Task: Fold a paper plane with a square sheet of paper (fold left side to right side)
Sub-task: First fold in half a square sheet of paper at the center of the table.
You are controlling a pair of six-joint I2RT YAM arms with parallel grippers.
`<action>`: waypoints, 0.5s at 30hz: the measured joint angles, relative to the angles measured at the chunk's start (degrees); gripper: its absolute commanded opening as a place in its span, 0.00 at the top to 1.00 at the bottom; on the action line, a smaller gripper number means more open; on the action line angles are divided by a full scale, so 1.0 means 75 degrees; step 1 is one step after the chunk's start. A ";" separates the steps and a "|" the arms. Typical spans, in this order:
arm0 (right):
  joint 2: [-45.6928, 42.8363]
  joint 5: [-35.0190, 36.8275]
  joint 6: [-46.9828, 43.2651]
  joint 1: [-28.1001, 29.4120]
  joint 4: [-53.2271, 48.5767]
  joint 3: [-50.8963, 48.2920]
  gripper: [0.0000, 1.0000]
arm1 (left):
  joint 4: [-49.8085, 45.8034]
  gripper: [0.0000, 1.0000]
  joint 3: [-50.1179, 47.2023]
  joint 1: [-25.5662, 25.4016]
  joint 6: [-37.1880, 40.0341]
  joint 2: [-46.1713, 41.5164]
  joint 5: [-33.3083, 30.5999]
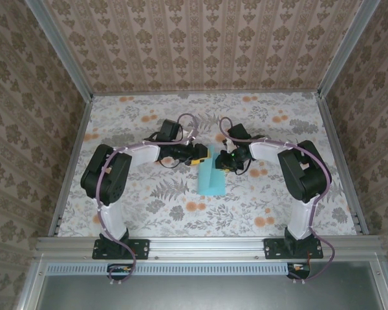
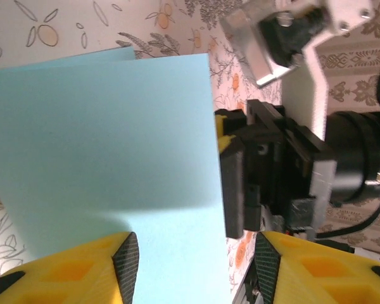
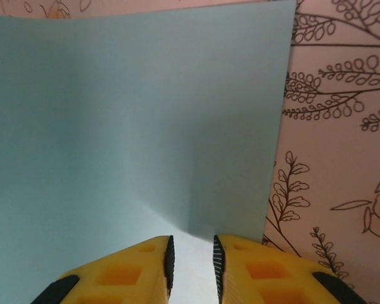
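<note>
1. Light-blue paper (image 1: 211,177) lies at the middle of the flowered counter (image 1: 149,206). From above it reads as a narrow upright strip, and its upper end sits between the two tools.
2. The left tool (image 1: 200,154) is at the strip's upper left edge, and the right tool (image 1: 229,160) is at its upper right edge.
3. In the left wrist view the paper (image 2: 101,139) covers the left and centre of the frame, with a second layer's edge peeking out at the upper left.
4. The left tool (image 2: 196,256) is released. Its yellow fingers (image 2: 123,266) stand wide apart at the bottom, and the paper's right edge runs down between them unclamped.
5. The right tool's black-and-yellow body stands just beside that edge.
6. In the right wrist view the paper (image 3: 133,120) fills the left and centre, with bare counter (image 3: 342,158) at the right.
7. The right tool (image 3: 192,263) is slightly released. Its fingers (image 3: 145,272) are parted by a narrow gap with paper showing through it. Whether the pads touch the paper I cannot tell.
</note>
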 measured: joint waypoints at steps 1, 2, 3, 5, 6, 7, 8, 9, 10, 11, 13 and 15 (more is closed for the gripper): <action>-0.0076 0.0003 0.0003 -0.0026 0.0015 -0.0047 0.70 | 0.0009 0.49 0.0000 0.0000 -0.0047 0.0047 -0.0003; -0.0201 0.0015 0.0017 -0.0055 0.0029 -0.0114 0.68 | 0.0009 0.50 0.0000 0.0000 -0.0079 0.0085 -0.0003; -0.0309 0.0017 0.0029 -0.0087 0.0052 -0.0166 0.66 | 0.0012 0.52 0.0003 0.0000 -0.0096 0.0105 -0.0006; -0.0667 0.0047 0.0102 -0.0195 0.0122 -0.0303 0.61 | 0.0015 0.57 0.0017 0.0000 -0.0146 0.0163 -0.0020; -0.0848 0.0044 0.0140 -0.0248 0.0160 -0.0370 0.59 | 0.0009 0.59 0.0029 0.0000 -0.0157 0.0187 -0.0038; -0.1049 0.0041 0.0178 -0.0291 0.0207 -0.0434 0.57 | 0.0009 0.61 0.0044 0.0000 -0.0175 0.0204 -0.0064; -0.1250 0.0020 0.0236 -0.0338 0.0291 -0.0510 0.53 | 0.0009 0.63 0.0058 0.0000 -0.0192 0.0213 -0.0082; -0.1378 -0.0017 0.0271 -0.0361 0.0356 -0.0551 0.52 | 0.0009 0.64 0.0073 0.0000 -0.0192 0.0219 -0.0093; -0.1510 -0.0087 0.0361 -0.0393 0.0472 -0.0609 0.51 | 0.0009 0.67 0.0090 0.0000 -0.0198 0.0227 -0.0108; -0.1606 -0.0221 0.0475 -0.0414 0.0644 -0.0682 0.50 | 0.0012 0.69 0.0108 0.0000 -0.0216 0.0239 -0.0131; -0.1667 -0.0554 0.0746 -0.0414 0.1078 -0.0868 0.48 | 0.0009 0.73 0.0114 0.0000 -0.0219 0.0254 -0.0157; -0.1661 -0.0877 0.1093 -0.0391 0.1501 -0.1122 0.47 | 0.0000 0.77 0.0114 -0.0003 -0.0219 0.0256 -0.0195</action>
